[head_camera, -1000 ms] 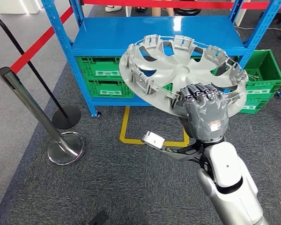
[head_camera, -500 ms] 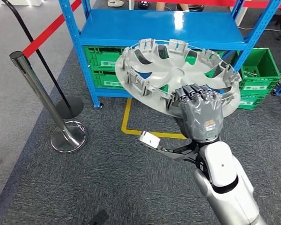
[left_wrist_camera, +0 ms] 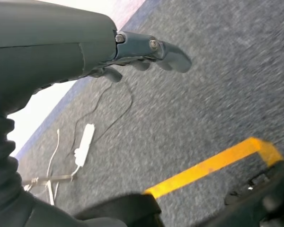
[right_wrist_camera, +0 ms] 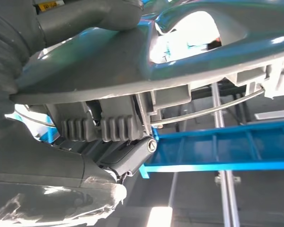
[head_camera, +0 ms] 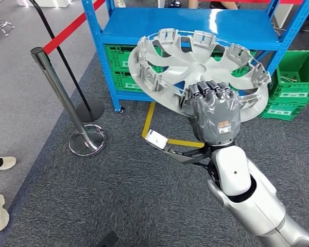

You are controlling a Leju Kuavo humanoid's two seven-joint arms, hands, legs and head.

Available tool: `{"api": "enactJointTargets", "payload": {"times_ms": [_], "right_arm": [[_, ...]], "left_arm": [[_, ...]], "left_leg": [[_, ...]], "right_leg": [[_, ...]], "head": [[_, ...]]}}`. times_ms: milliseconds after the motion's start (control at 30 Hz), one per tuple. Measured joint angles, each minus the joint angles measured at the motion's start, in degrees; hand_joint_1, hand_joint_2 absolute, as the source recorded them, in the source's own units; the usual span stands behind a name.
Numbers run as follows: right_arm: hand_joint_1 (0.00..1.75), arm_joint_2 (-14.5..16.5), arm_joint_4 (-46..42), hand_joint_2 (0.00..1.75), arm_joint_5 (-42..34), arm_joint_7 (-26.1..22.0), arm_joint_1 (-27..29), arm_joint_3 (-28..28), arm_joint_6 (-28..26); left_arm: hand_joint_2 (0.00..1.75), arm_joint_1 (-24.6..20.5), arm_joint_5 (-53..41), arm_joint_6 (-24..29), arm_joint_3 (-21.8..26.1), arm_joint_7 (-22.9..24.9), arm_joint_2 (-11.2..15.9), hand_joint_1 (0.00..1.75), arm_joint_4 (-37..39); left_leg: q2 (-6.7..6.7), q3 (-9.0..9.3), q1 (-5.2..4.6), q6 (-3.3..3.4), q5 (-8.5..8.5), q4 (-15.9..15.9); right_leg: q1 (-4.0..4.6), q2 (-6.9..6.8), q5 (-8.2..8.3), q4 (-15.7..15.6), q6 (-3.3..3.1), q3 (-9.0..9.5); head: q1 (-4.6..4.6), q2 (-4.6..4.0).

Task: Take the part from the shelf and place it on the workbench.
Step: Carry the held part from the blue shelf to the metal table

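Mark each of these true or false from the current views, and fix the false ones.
1. The right hand grips the grey wheel cover at its rim. True.
2. The wheel cover lies on the blue shelf. False: it is held in the air in front of the shelf.
3. Green crates sit low by the shelf. True.
4. The left hand holds a tool. False: it holds nothing, its fingers apart above the carpet.
5. The metal stanchion post lies flat on the floor. False: it stands on its round base.

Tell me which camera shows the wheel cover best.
The head view: the whole wheel cover, its rim gripped by the right hand. The right wrist view gives a close slice of its rim; the left wrist view faces carpet.
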Motion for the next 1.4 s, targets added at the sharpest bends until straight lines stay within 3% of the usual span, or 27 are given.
{"api": "enactJointTargets", "payload": {"times_ms": [67, 100, 167, 233, 267, 300, 367, 433, 500, 567, 600, 633, 667, 733, 800, 867, 900, 933, 967, 1033, 1100, 1133, 1200, 1233, 1300, 1333, 1400], "right_arm": [[1.75, -0.23, 0.18, 1.75, 0.01, 0.41, -0.31, 0.56, 0.00], [1.75, -0.34, 0.32, 1.75, 0.01, 0.63, -0.46, 0.86, -0.01], [1.75, -0.56, 0.55, 1.75, -0.01, 0.98, -0.77, 1.41, -0.02], [1.75, -0.81, 0.62, 1.75, -0.01, 1.25, -1.15, 1.86, -0.07], [1.75, -0.99, 0.64, 1.75, -0.01, 1.37, -1.37, 2.04, -0.10], [1.75, -1.15, 0.65, 1.75, -0.01, 1.47, -1.59, 2.20, -0.13], [1.75, -1.39, 0.74, 1.75, -0.01, 1.60, -1.88, 2.49, -0.16], [1.75, -1.66, 0.83, 1.75, -0.02, 1.66, -1.97, 2.79, -0.20], [1.75, -2.05, 0.90, 1.75, -0.02, 1.68, -1.96, 3.21, -0.24], [1.75, -2.37, 1.03, 1.75, -0.02, 1.69, -1.89, 3.64, -0.26], [1.75, -2.49, 1.14, 1.75, -0.02, 1.69, -1.86, 3.82, -0.26], [1.75, -2.58, 1.26, 1.75, -0.03, 1.69, -1.84, 3.95, -0.26], [1.75, -2.64, 1.35, 1.75, -0.03, 1.69, -1.85, 4.04, -0.27], [1.75, -2.70, 1.44, 1.75, -0.03, 1.63, -1.92, 4.13, -0.29], [1.75, -2.72, 1.46, 1.75, -0.02, 1.52, -2.04, 4.20, -0.49], [1.75, -2.75, 1.50, 1.75, -0.02, 1.49, -2.10, 4.35, -0.73], [1.75, -2.78, 1.52, 1.75, -0.02, 1.52, -2.08, 4.43, -0.78], [1.75, -2.81, 1.54, 1.75, -0.03, 1.58, -2.03, 4.48, -0.85], [1.75, -2.88, 1.55, 1.75, -0.03, 1.66, -1.97, 4.50, -0.92], [1.75, -3.12, 1.52, 1.75, -0.02, 1.82, -1.81, 4.51, -1.09], [1.75, -3.52, 1.52, 1.75, -0.01, 1.96, -1.53, 4.51, -1.19], [1.75, -3.70, 1.52, 1.75, -0.02, 1.98, -1.31, 4.51, -1.22], [1.75, -3.93, 1.52, 1.75, -0.03, 1.93, -0.92, 4.51, -1.28], [1.75, -4.03, 1.49, 1.75, -0.03, 1.88, -0.82, 4.51, -1.31], [1.75, -4.39, 1.34, 1.75, -0.03, 1.78, -0.82, 4.45, -1.47], [1.75, -4.55, 1.26, 1.75, -0.02, 1.73, -0.81, 4.41, -1.57], [1.75, -4.73, 1.20, 1.75, -0.02, 1.61, -0.76, 4.38, -1.71]], "left_arm": [[1.75, -0.06, -0.01, -0.09, 0.09, 0.01, 0.00, 0.00, 0.00], [1.75, -0.09, -0.02, -0.14, 0.11, 0.02, 0.00, 0.00, 0.00], [1.75, -0.11, -0.02, -0.27, 0.19, 0.08, 0.00, 0.00, 0.00], [1.75, -0.12, -0.02, -0.35, 0.26, 0.13, -0.02, 0.00, 0.00], [1.75, -0.13, -0.02, -0.36, 0.28, 0.13, -0.05, 0.00, 0.00], [1.75, -0.13, -0.02, -0.38, 0.29, 0.14, -0.07, 0.00, 0.00], [1.75, -0.07, -0.02, -0.43, 0.35, 0.19, -0.10, 0.00, 0.00], [1.75, 0.00, -0.02, -0.49, 0.42, 0.27, -0.12, 0.00, 0.00], [1.75, 0.03, -0.02, -0.56, 0.44, 0.32, -0.14, 0.00, 0.00], [1.75, 0.05, -0.02, -0.65, 0.47, 0.36, -0.13, 0.00, 0.00], [1.75, 0.06, -0.02, -0.69, 0.50, 0.38, -0.12, 0.00, 0.00], [1.75, 0.06, -0.02, -0.73, 0.52, 0.40, -0.12, 0.00, 0.00], [1.75, 0.06, -0.02, -0.76, 0.54, 0.40, -0.12, 0.00, 0.00], [1.75, 0.06, -0.02, -0.78, 0.55, 0.42, -0.13, 0.00, 0.00], [1.75, 0.06, -0.02, -0.87, 0.55, 0.42, -0.13, 0.00, 0.00], [1.75, 0.10, -0.02, -0.99, 0.57, 0.42, -0.12, 0.00, 0.00], [1.75, 0.12, -0.02, -1.04, 0.57, 0.42, -0.11, 0.00, 0.00], [1.75, 0.11, -0.02, -1.10, 0.56, 0.42, -0.10, 0.00, 0.00], [1.75, 0.09, -0.02, -1.17, 0.54, 0.42, -0.09, 0.00, 0.00], [1.75, 0.05, -0.02, -1.31, 0.46, 0.41, -0.08, 0.00, 0.00], [1.75, 0.03, -0.02, -1.45, 0.39, 0.41, -0.08, 0.00, 0.00], [1.75, 0.02, -0.02, -1.50, 0.36, 0.43, -0.08, 0.00, 0.00], [1.75, 0.03, -0.02, -1.63, 0.35, 0.52, -0.07, 0.00, 0.00], [1.75, 0.03, -0.02, -1.68, 0.34, 0.64, -0.07, 0.00, 0.00], [1.75, 0.02, -0.02, -1.76, 0.33, 0.85, -0.11, 0.00, 0.01], [1.75, 0.03, -0.02, -1.78, 0.33, 0.91, -0.13, 0.00, 0.01], [1.75, 0.09, -0.02, -1.80, 0.34, 0.97, -0.13, 0.00, 0.02]], "left_leg": [[0.67, -2.32, 0.05, -0.17, -3.44, 7.43], [0.76, -2.24, 0.06, -0.15, -3.67, 8.75], [1.25, 1.18, 0.03, 0.11, -1.70, 5.02], [3.59, 6.30, -0.34, 0.61, 0.20, -2.49], [4.64, 7.89, -0.56, 0.89, 0.50, -5.19], [5.23, 8.55, -0.78, 1.18, 0.42, -6.64], [4.25, 8.30, -0.82, 1.90, 0.50, -7.39], [2.90, 8.07, -0.63, 2.69, 0.91, -7.70], [1.60, 7.88, -0.51, 3.26, 1.26, -7.82], [0.12, 7.67, -0.62, 3.60, 1.50, -7.81], [-0.69, 7.60, -0.69, 3.69, 1.62, -7.80], [-1.52, 7.57, -0.73, 3.70, 1.74, -7.79], [-2.37, 7.56, -0.73, 3.64, 1.86, -7.77], [-3.90, 7.38, -0.74, 3.32, 2.13, -7.65], [-5.04, 6.74, -0.61, 2.75, 2.60, -7.45], [-6.14, 6.00, -0.32, 2.00, 3.19, -7.43], [-5.98, 5.71, -0.28, 1.67, 3.20, -7.34], [-4.94, 5.27, -0.34, 1.31, 2.66, -6.66], [-3.40, 4.44, -0.42, 0.97, 1.46, -4.98], [-0.21, 1.46, -0.27, 0.29, -2.34, 1.62], [0.63, -1.09, 0.12, -0.18, -4.80, 7.88], [0.75, -1.03, 0.31, -0.35, -4.58, 8.48], [1.48, 2.06, 0.59, -0.53, -1.84, 3.90], [2.78, 4.27, 0.55, -0.58, -0.49, 0.08], [4.92, 7.05, 0.17, 0.11, 0.77, -5.40], [5.35, 7.32, -0.06, 0.63, 0.72, -6.44], [4.04, 6.96, -0.24, 1.80, 0.91, -6.61]], "right_leg": [[0.15, -1.41, 0.43, 0.01, -0.28, -0.62], [0.19, -2.12, 0.62, 0.01, -0.29, -0.89], [0.26, -3.40, 0.87, 0.02, -0.18, -1.20], [0.53, -4.51, 1.00, 0.05, 0.10, -1.37], [0.74, -5.06, 1.08, 0.10, 0.32, -1.45], [0.94, -5.63, 1.16, 0.13, 0.54, -1.53], [1.03, -6.66, 1.23, 0.11, 1.10, -1.60], [0.77, -5.03, -0.10, 1.64, 1.56, -2.41], [0.62, -1.83, -3.50, 7.95, 1.77, -5.26], [0.66, -0.58, -6.26, 15.51, 1.82, -8.71], [0.69, -0.47, -6.26, 16.99, 1.80, -9.48], [0.70, -0.40, -5.19, 16.16, 1.70, -9.15], [0.71, -0.11, -3.28, 13.14, 1.55, -7.72], [0.50, 2.06, 0.10, 4.97, 1.16, -3.74], [0.40, 3.85, 1.03, 0.66, 1.00, -1.59], [0.58, 3.26, 1.09, 0.34, 0.80, -1.55], [0.58, 2.62, 1.28, 0.22, 0.51, -1.60], [0.51, 1.95, 1.48, 0.05, 0.19, -1.58], [0.42, 1.25, 1.66, -0.15, -0.10, -1.55], [0.42, -0.18, 1.83, -0.26, -0.40, -1.63], [0.43, -1.76, 1.85, -0.25, -0.43, -1.75], [0.42, -2.60, 1.86, -0.25, -0.41, -1.78], [0.38, -4.06, 1.84, -0.22, -0.23, -1.76], [0.41, -4.66, 1.83, -0.20, 0.00, -1.76], [0.76, -5.75, 1.75, 0.01, 0.68, -1.95], [0.96, -6.33, 1.74, 0.05, 1.02, -2.01], [0.96, -7.49, 1.61, -0.02, 1.57, -2.01]], "head": [[-0.06, 0.00], [-0.05, 0.00], [-0.06, 0.00], [-0.11, 0.00], [-0.11, 0.00], [-0.15, 0.00], [-0.13, 0.00], [-0.08, 0.00], [0.05, 0.00], [0.11, 0.00], [0.11, 0.00], [0.11, 0.00], [0.12, 0.00], [0.09, 0.00], [0.05, 0.00], [0.06, 0.00], [0.05, 0.00], [-0.15, 0.00], [-0.38, 0.00], [-0.86, 0.00], [-0.89, 0.00], [-0.89, 0.00], [-0.89, 0.00], [-0.90, 0.00], [-0.88, 0.00], [-0.88, 0.00], [-0.87, 0.00]]}}
